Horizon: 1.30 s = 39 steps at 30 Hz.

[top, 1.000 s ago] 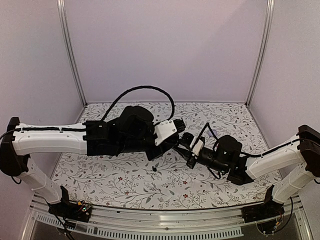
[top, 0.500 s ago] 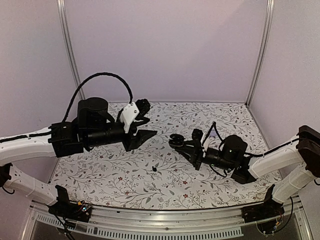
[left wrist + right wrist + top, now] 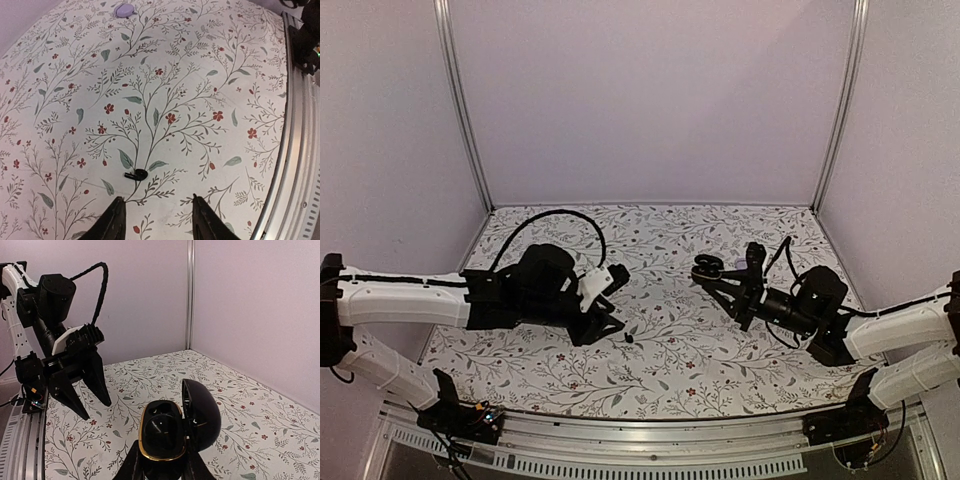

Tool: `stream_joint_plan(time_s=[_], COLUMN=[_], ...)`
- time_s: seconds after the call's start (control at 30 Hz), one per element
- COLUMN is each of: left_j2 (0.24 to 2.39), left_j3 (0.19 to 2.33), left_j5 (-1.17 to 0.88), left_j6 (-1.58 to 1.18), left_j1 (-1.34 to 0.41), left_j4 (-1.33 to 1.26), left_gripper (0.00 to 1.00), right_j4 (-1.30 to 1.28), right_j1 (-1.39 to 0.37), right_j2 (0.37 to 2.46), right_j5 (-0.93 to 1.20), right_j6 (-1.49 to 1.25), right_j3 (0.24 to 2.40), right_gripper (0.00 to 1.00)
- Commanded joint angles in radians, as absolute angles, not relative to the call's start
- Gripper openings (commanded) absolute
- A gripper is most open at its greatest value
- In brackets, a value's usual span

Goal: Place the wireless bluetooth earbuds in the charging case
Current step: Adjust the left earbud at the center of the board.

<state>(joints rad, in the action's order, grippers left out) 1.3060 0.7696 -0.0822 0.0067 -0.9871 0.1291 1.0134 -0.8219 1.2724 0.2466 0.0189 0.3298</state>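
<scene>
One wireless earbud (image 3: 136, 175), a tiny black bean with a short stem, lies on the patterned cloth. It is just ahead of my open left gripper (image 3: 159, 220) and nearer its left finger (image 3: 116, 222), touching neither finger. From above, that earbud (image 3: 629, 338) sits right of the lowered left gripper (image 3: 608, 325). My right gripper (image 3: 165, 467) is shut on the charging case (image 3: 161, 437) and holds it above the cloth. The case is black with a gold rim, and its lid is hinged open to the right. A dark rounded shape sits inside it; I cannot tell if it is an earbud.
A small pale lavender piece (image 3: 124, 10) lies on the cloth far ahead of the left gripper. The aluminium rail (image 3: 295, 150) runs along the table's near edge. Pale walls close in the back and both sides. In the top view the held case (image 3: 707, 267) hangs right of centre.
The left arm left the case, swung up and back to the left, then came down low by the earbud on the cloth. The right gripper carried the open case rightward and back.
</scene>
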Motion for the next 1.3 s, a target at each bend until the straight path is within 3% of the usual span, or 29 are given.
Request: stream_joint_plan(time_s=[0.0, 0.17, 0.53, 1.27], left_j2=[1.43, 1.585, 1.802, 1.992], left_j3=[0.848, 0.975, 1.082, 1.291], left_j5=[-0.049, 0.069, 0.101, 0.039], left_j6=[0.049, 0.178, 0.314, 0.332], left_j1=[-0.975, -0.97, -0.955, -0.874], left_j4=[0.21, 0.355, 0.405, 0.437], left_gripper=[0.45, 0.47, 0.49, 0.46], right_j4=[0.979, 0.972, 0.967, 0.957], right_j1=[-0.79, -0.782, -0.781, -0.78], right_j2=[1.229, 1.204, 1.192, 1.19], right_j5=[0.269, 0.265, 0.263, 0.252], right_j6=[-0.017, -0.025, -0.023, -0.011], right_j3=[0.301, 0.286, 0.285, 0.289], right_gripper=[0.0, 0.0, 0.0, 0.0])
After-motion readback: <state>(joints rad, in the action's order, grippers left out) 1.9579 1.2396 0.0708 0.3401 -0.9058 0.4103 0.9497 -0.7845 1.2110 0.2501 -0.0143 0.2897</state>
